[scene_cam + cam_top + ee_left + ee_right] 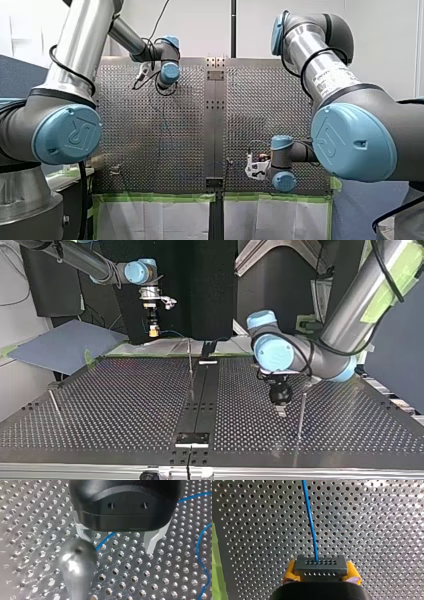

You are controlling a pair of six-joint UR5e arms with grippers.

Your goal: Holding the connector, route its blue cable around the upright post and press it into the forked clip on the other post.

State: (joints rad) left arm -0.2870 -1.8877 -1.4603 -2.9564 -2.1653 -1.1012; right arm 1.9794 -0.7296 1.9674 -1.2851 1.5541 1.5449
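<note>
In the right wrist view my right gripper (321, 571) has its yellow pads (290, 570) shut on a dark grey connector (321, 565). Its blue cable (310, 522) runs straight ahead over the perforated plate. In the top view this gripper (153, 331) hangs in the upper left. My left gripper (117, 540), black with metal fingers (152, 542), stands open just above the plate, with the blue cable (106, 540) lying under it. A round-topped metal post (76, 566) stands right beside one finger. In the top view my left gripper (281, 411) is next to that upright post (301, 412).
A second thin post (190, 359) rises near the table's middle strip, and a slanted pin (55, 404) sits at the top view's left. Green tape (155, 197) lines the table's near edge in the front view. More blue cable (198, 555) curves beside my left gripper.
</note>
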